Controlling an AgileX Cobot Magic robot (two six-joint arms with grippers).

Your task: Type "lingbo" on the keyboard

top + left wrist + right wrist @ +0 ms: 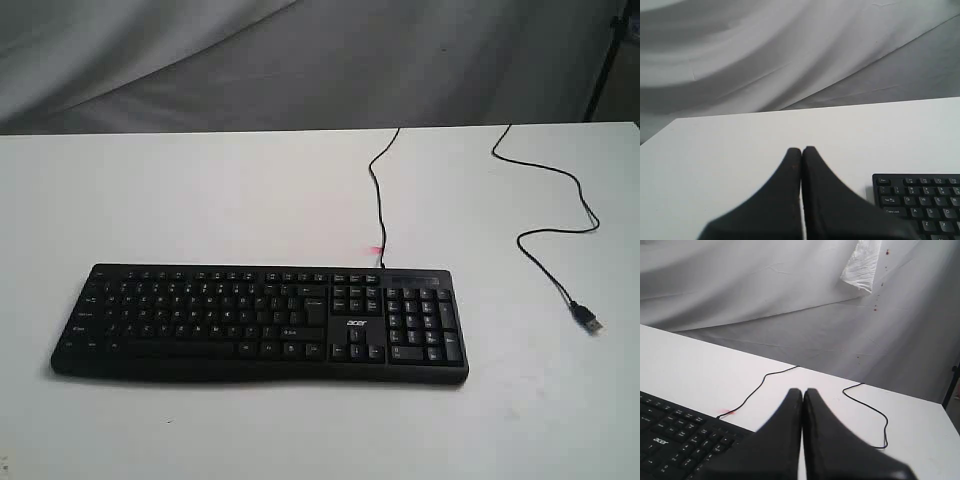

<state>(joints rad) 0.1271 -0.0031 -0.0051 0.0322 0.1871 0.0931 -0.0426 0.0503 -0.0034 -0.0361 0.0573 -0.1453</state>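
The black acer keyboard (260, 320) lies flat near the front of the white table (200, 190), number pad to the right, its thin cable (379, 190) running to the far edge. Neither gripper shows in the exterior view. In the left wrist view my left gripper (802, 149) is shut with nothing in it, above bare table beside the keyboard's Esc and Tab corner (920, 200). My right gripper (803, 390) is shut and empty too, hovering off the keyboard's number-pad end (675, 440).
A loose black USB cable (560, 250) with a metal plug (590, 322) snakes across the table's right side. A small red mark (377, 250) sits just behind the keyboard. Grey cloth hangs behind the table.
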